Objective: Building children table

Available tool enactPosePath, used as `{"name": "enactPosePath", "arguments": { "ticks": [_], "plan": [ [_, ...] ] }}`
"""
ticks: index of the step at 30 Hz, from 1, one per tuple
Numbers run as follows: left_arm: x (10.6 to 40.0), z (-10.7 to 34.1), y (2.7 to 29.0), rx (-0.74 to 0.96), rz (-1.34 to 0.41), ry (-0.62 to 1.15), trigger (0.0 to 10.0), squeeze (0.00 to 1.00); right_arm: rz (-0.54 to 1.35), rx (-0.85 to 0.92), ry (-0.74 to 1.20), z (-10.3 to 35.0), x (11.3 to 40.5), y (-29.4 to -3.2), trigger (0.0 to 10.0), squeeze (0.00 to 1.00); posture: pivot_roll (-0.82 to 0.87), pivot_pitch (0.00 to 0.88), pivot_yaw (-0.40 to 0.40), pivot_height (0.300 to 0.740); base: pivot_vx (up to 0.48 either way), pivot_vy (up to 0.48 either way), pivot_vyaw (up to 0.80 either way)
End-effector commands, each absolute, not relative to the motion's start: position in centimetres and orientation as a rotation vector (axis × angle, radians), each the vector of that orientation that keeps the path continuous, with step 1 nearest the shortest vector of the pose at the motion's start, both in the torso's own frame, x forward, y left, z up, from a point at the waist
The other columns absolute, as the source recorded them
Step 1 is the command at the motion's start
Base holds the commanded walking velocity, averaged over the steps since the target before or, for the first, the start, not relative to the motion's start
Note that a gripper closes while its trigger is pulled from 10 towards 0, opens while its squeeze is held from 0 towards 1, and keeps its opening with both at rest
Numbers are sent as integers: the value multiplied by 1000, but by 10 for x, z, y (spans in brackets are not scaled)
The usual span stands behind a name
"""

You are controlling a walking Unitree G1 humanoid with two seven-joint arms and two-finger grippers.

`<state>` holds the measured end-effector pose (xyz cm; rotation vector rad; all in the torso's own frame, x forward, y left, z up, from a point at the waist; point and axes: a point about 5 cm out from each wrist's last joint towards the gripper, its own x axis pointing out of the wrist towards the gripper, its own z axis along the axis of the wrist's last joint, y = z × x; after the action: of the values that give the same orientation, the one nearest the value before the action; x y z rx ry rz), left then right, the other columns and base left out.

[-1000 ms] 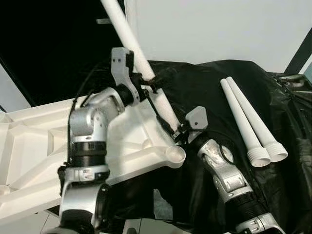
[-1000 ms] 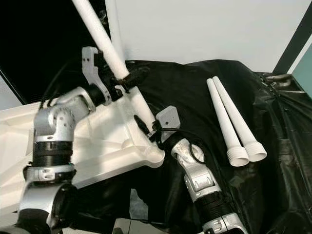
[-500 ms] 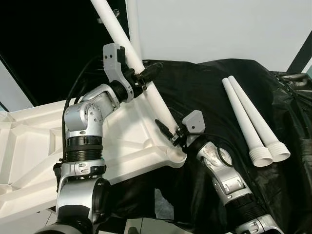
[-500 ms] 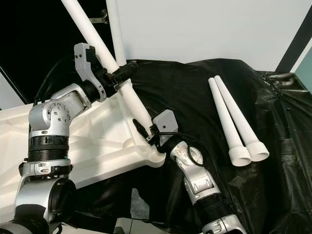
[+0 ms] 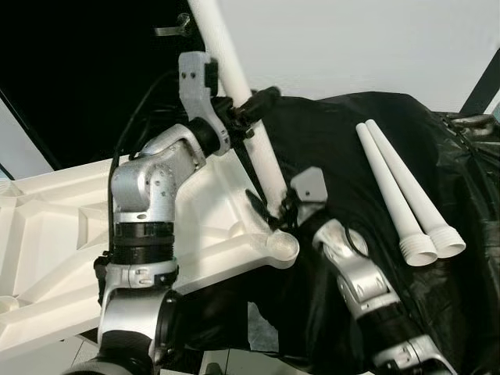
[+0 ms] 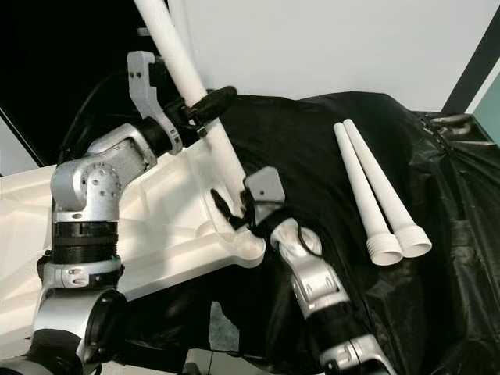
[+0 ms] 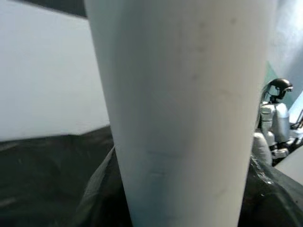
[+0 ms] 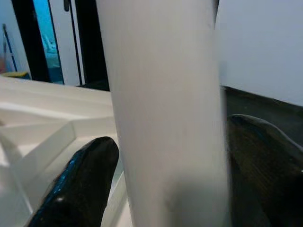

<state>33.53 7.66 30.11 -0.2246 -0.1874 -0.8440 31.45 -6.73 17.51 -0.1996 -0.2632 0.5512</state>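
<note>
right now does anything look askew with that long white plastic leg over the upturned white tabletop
Yes. The long white plastic table leg leans steeply rather than standing square over the corner socket of the upturned white tabletop. Left gripper grips it high, right gripper near the foot.

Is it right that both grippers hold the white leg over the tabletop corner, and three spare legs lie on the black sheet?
Not quite: two spare legs lie on the black sheet, as the left eye view shows. The left gripper and right gripper do hold the white leg over the tabletop corner.
</note>
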Motion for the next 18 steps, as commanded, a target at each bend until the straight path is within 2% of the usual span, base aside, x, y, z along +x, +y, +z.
{"name": "enactPosePath", "arguments": {
  "ticks": [1, 10, 18],
  "plan": [
    [333, 301, 73, -197, -836, -203, 10000, 0, 549, -182, -240, 177, 316, -66, 10000, 0, 61, 0, 33, 740, 0, 0, 0],
    [316, 298, 46, -75, -850, -273, 10000, 0, 531, -204, -143, 188, 329, -60, 10000, 0, 67, 0, 26, 740, 0, 0, 0],
    [310, 300, 37, -55, -862, -307, 10000, 0, 552, -241, -87, 188, 330, -58, 10000, 0, 67, 0, 27, 740, 0, 0, 0]
  ]
}}
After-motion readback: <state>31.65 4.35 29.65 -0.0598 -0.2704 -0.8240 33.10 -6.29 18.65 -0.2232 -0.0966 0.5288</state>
